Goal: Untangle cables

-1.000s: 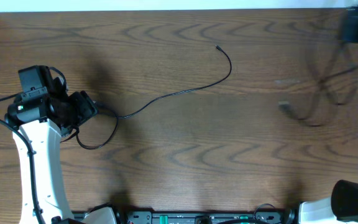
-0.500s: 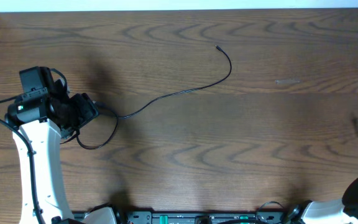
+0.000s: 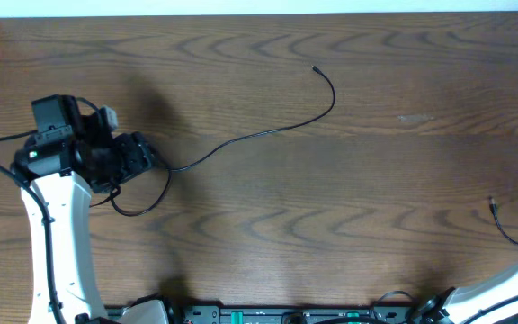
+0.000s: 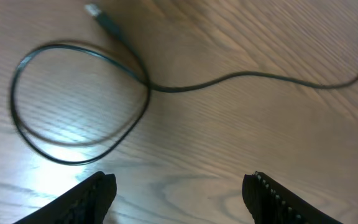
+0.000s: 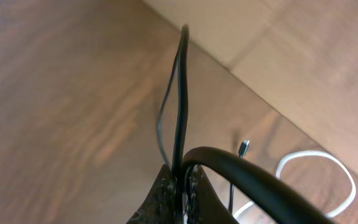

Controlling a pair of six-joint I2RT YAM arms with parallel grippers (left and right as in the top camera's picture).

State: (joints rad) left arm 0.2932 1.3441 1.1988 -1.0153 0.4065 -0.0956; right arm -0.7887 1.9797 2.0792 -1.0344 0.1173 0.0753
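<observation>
My left claw [image 4: 179, 194] hangs with its fingers apart over the table [image 3: 376, 180], gripping nothing. A black cable [image 3: 241, 139] lies loose just ahead of it, looped once, then trailing off rightward. At far right, my right claw [image 5: 180, 183] is pinched tight on another thin cord [image 5: 180, 93].

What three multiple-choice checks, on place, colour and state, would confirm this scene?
1. Where is the loop of the long cable? A by the left gripper; B mid-table; C far right edge.
2. What colour is the long cable? A white; B black; C red.
3. How is the right gripper? A wide open; B shut on a second cable; C shut on nothing.
Key: 1 A, the left wrist view shows the loop just beyond that gripper. 2 B, it reads black overhead. 3 B, the jaws pinch that cable in the right wrist view.
</observation>
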